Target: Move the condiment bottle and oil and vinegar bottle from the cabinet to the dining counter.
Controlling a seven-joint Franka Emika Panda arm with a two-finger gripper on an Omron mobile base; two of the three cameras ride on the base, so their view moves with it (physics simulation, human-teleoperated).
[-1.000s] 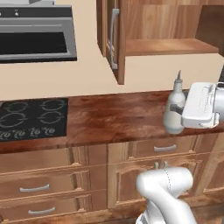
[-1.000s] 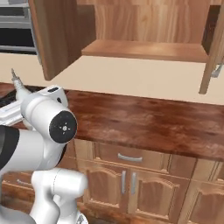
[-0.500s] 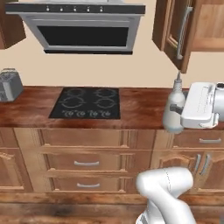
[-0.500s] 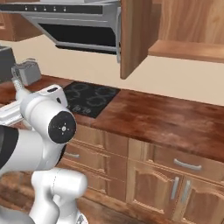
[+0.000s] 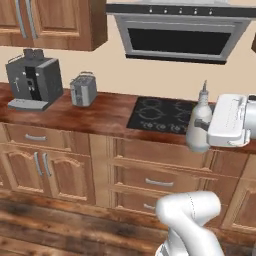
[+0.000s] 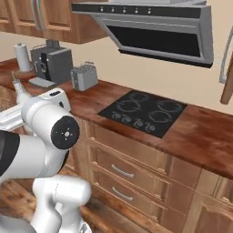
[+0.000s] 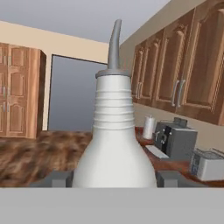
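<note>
My hand grips the oil and vinegar bottle mid-carry, apparently undelivered; the condiment bottle is no longer in the cabinet.

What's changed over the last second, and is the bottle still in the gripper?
The base has turned left along the wall: the open cabinet has slid out of view, and the stovetop, toaster and coffee machine have come in. The gripper stays closed on the oil and vinegar bottle, upright, in the same pose beside the arm.
</note>
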